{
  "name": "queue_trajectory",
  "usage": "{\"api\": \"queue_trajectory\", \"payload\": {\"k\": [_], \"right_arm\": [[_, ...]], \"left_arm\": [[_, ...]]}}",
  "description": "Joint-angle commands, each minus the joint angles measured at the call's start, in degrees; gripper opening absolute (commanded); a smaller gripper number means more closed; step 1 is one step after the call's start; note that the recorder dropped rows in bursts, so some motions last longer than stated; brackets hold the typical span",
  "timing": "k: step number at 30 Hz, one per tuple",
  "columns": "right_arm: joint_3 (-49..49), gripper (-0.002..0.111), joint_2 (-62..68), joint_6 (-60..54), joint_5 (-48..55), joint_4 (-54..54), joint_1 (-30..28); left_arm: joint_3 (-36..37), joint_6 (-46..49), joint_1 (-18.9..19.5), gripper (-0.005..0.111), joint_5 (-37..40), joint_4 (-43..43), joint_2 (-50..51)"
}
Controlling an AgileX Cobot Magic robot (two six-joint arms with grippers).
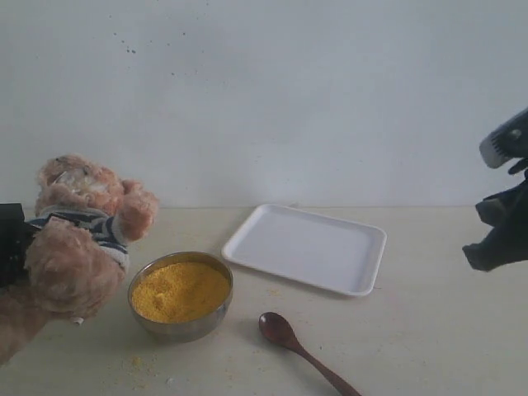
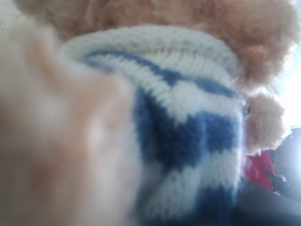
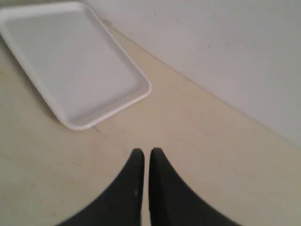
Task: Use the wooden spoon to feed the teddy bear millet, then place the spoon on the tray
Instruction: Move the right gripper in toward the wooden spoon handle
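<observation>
At the far left edge, only a bit of the black left gripper shows. It is pressed in against the side of the small fuzzy tan teddy bear in its navy-and-white striped knitted shirt. The bear leans over with one arm raised towards the middle of the table. The left wrist view is nothing but blurred fur and striped knit, and the jaws are buried behind the plush, so I can't tell whether they are clamped on it.

Just beside the bear sits a small round shiny metal bowl, heaped with fine bright yellow millet. A few stray grains lie on the pale wooden table in front of it.

To the right of the bowl and nearer the front edge lies the small dark reddish-brown wooden spoon. It is flat on the table with its oval bowl facing up and empty and its thin handle running off towards the bottom, touched by nothing.

Behind the spoon, near the white wall, is the flat white rectangular tray with rounded corners, its surface bare.

At the far right the black right gripper hangs above the table, well clear of the tray. In the right wrist view its two fingers are drawn together with only a sliver between them, and they hold nothing.
</observation>
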Motion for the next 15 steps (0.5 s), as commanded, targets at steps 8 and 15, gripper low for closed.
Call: {"api": "queue_trajectory", "payload": {"k": [8, 15], "right_arm": [[1.4, 0.004, 8.7, 5.1, 8.4, 12.2, 5.4], [1.5, 0.004, 9.9, 5.1, 13.1, 11.9, 12.2]], "left_arm": [[-0.4, 1.6, 0.1, 0.004, 1.6, -1.1, -0.2], [-0.4, 1.6, 0.1, 0.004, 1.7, -0.6, -0.2]]}}
